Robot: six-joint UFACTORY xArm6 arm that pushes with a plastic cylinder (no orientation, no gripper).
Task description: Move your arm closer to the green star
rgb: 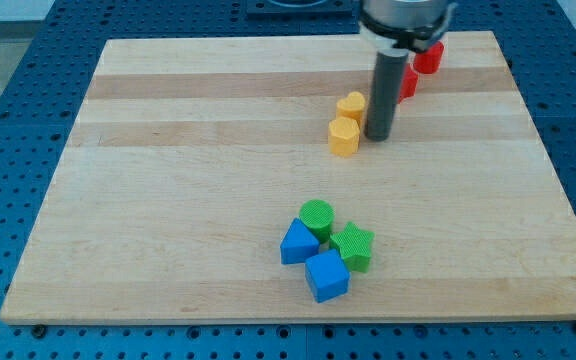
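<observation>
Tip (379, 137) planted on the board (168, 200) in the view's upper half, bare rod only, nothing gripped or carried, just right of 2 yellow blocks. Green star (353, 245) low on the board, below centre, well apart from tip, almost straight down the view and slightly left. Packed tight in a cluster of 4: green cylinder (316, 216) touching at upper left, blue cube (327, 276) touching at lower left, blue wedge-like block (297, 243) farther left beyond those 2. Right side and upper right of star open, no neighbour there. Farther out, yellow hexagonal block (344, 137) just beside tip, second yellow block (351, 106) behind it, apparently touching; 2 red blocks, one (428, 57) near the top edge, the other (407, 82) partly hidden behind the rod. Judged step: approach barely begun, whole gap to close. Next move, probably: slide down the view over bare wood, stopping short at star's open upper-right side to avoid shoving the cluster.
</observation>
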